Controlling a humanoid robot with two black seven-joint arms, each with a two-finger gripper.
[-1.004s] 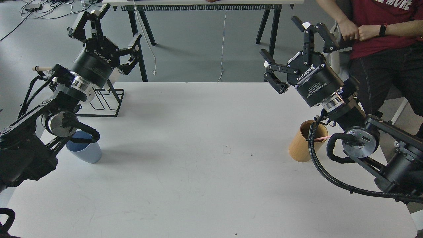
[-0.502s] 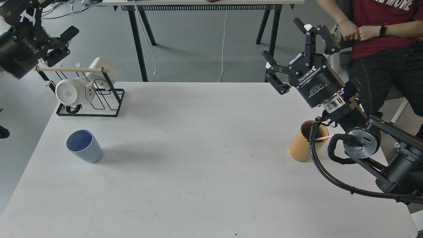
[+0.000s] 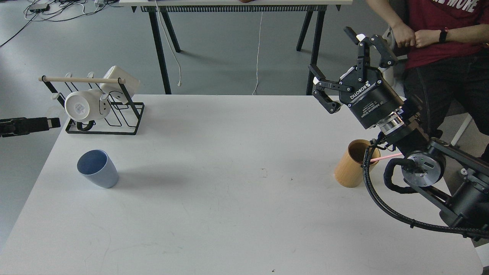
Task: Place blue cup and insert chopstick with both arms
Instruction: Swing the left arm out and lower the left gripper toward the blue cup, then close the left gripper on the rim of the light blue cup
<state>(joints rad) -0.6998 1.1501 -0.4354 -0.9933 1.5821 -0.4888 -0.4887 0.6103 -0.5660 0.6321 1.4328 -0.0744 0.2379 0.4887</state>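
Blue cup (image 3: 97, 169): stood upright on the white table (image 3: 229, 214) at the left, mouth open upward, well apart from both arms.
Cup handling: judged light, stiff and smooth-walled, so likely to slip or tip; best taken across the upper wall, where the taper is widest.
Chopstick (image 3: 386, 157): only a short pink length is seen, slanting out of the tan wooden cylinder (image 3: 352, 163) at the right edge, partly hidden behind the right arm's cable.
Chopstick handling: judged thin, stiff and very light; a pinch on the exposed upper part is called for.
Right gripper (image 3: 349, 57): held above the far right of the table, fingers spread wide, nothing held.
Left gripper (image 3: 38, 124): only a dark tip is seen at the left edge; its opening cannot be told.
Black wire rack (image 3: 103, 114): at the far left, white mugs (image 3: 86, 105) hung on it.
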